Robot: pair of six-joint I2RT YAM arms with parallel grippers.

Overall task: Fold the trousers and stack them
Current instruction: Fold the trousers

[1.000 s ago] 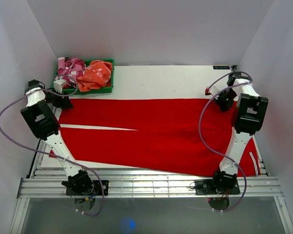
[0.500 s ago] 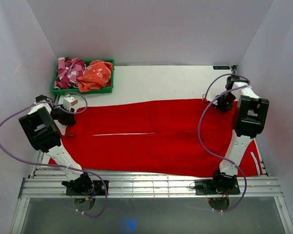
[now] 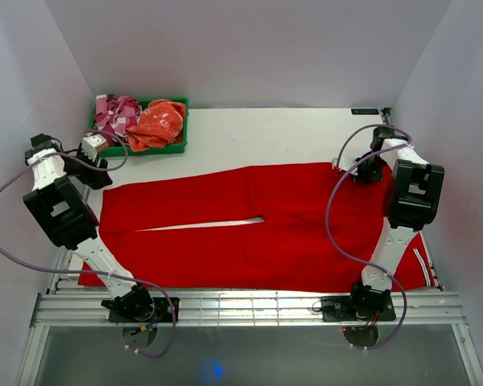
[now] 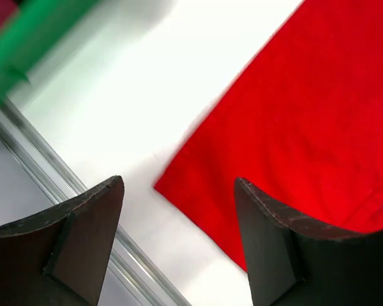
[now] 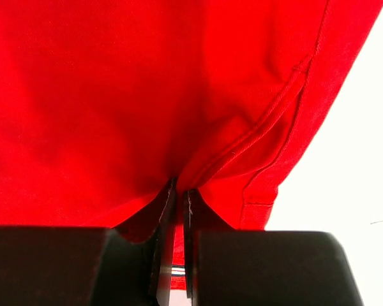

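Observation:
The red trousers (image 3: 258, 225) lie flat across the white table, legs pointing left and waist at the right. A narrow gap (image 3: 217, 223) shows between the two legs. My left gripper (image 3: 97, 170) hovers open just beyond the far leg's hem corner, holding nothing. In the left wrist view that hem corner (image 4: 198, 185) lies between the spread fingers (image 4: 96, 217) on the white tabletop. My right gripper (image 3: 369, 170) sits at the far waist corner. In the right wrist view it (image 5: 177, 197) is shut on a pinched fold of the red trousers (image 5: 115, 95).
A green bin (image 3: 177, 146) stands at the back left with a pink-and-white patterned garment (image 3: 114, 112) and an orange garment (image 3: 157, 122) in it. Its edge (image 4: 32, 38) shows in the left wrist view. A metal rail (image 4: 70, 191) runs along the table's left side. Walls close in on three sides.
My left gripper has opened a little wider and risen. The leg has settled flat and the gap between the legs has widened. The right gripper keeps its hold.

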